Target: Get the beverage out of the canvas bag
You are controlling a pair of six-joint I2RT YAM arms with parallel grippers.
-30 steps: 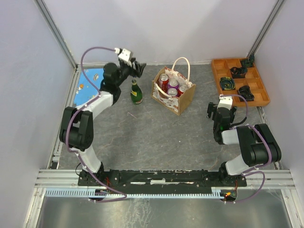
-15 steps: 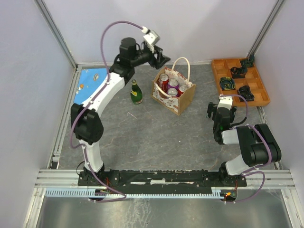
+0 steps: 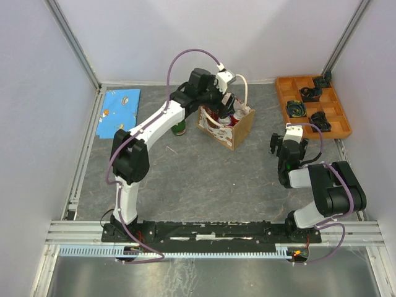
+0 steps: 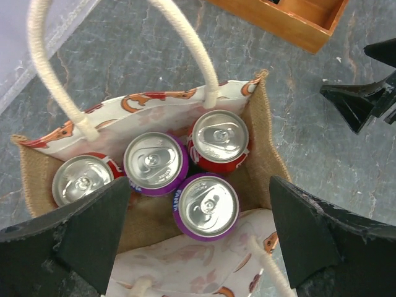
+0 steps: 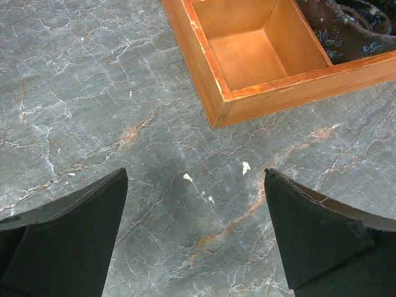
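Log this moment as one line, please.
left gripper open above canvas bag | bag holds four upright cans, two red, two purple, none gripped | right gripper open over table beside orange tray

The canvas bag (image 4: 263, 154) is tan-brown burlap with white panels and reddish-orange prints, plus white rope handles (image 4: 38, 49). Inside: two red cans (image 4: 219, 137), two purple cans (image 4: 207, 205), all silver-topped. The desk (image 5: 93, 93) is grey marble-look with rusty veins, the tray (image 5: 247, 55) orange.

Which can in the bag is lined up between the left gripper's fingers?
The purple can standing alone at the front; the other purple can and both red cans form a row behind it.
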